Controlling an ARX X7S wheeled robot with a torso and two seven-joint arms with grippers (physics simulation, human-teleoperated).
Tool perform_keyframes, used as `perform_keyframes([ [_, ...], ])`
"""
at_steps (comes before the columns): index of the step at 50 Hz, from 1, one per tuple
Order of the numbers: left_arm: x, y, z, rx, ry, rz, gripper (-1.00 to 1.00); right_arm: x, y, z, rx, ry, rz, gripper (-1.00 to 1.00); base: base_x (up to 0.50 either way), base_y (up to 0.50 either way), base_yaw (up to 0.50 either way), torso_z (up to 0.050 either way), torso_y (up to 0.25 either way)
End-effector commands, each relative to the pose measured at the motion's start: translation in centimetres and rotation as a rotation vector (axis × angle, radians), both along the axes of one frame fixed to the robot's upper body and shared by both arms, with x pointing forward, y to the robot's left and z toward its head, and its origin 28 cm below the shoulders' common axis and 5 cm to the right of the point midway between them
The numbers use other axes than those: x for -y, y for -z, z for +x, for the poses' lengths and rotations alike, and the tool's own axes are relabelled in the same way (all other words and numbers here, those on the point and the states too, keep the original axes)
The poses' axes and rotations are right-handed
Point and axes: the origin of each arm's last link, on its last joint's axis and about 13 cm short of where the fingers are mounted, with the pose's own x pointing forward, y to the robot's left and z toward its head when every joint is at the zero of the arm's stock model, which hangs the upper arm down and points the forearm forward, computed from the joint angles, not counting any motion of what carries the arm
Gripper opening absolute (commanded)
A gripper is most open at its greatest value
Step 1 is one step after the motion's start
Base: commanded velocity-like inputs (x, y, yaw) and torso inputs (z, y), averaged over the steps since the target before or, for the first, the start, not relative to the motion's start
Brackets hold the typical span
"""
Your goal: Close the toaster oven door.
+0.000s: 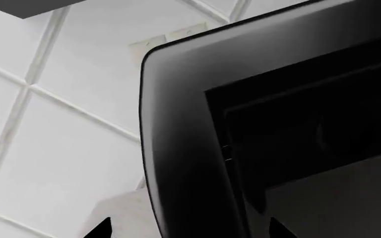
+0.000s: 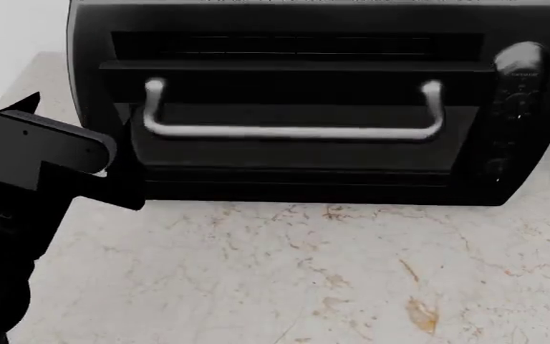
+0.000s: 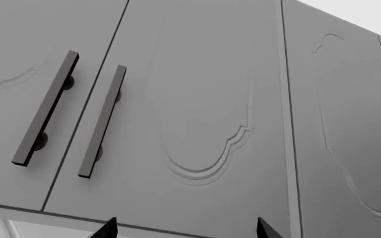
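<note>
I see the toaster oven (image 2: 304, 100) on the marble counter (image 2: 304, 279), its door (image 2: 294, 147) ajar, interior too dark to judge. Both pincers' tips sit wide apart.

A kitchen: toaster oven (image 2: 304, 100), marble counter (image 2: 304, 279), tiled wall (image 1: 58, 124), grey cabinets (image 3: 197, 109).

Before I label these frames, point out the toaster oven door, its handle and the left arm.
toaster oven door (image 2: 294, 154), head view, dark glass panel.
handle (image 2: 289, 131), head view, middle of the bar.
left arm (image 2: 36, 154), head view, black link near the oven's side.
</note>
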Motion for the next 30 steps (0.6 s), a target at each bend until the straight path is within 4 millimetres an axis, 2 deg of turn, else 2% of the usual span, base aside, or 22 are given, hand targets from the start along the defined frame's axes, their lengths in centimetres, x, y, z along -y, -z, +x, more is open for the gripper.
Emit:
perform_keyframes([
  [1, -0.3, 0.2, 1.4, 0.002, -0.079, 0.024, 1.0, 0.1, 0.0, -0.2, 0.003, 0.006, 0.001, 1.0, 0.0, 0.0, 0.0, 0.0, 0.0],
  [21, 1.3, 0.1, 1.9, 0.043, -0.131, 0.0, 1.0, 0.5, 0.1, -0.4, 0.009, 0.01, 0.009, 1.0, 0.0, 0.0, 0.0, 0.0, 0.0],
  [30, 2.2, 0.3, 2.8, 0.077, -0.181, 0.006, 1.0, 0.8, 0.2, -0.4, 0.009, 0.011, 0.017, 1.0, 0.0, 0.0, 0.0, 0.0, 0.0],
])
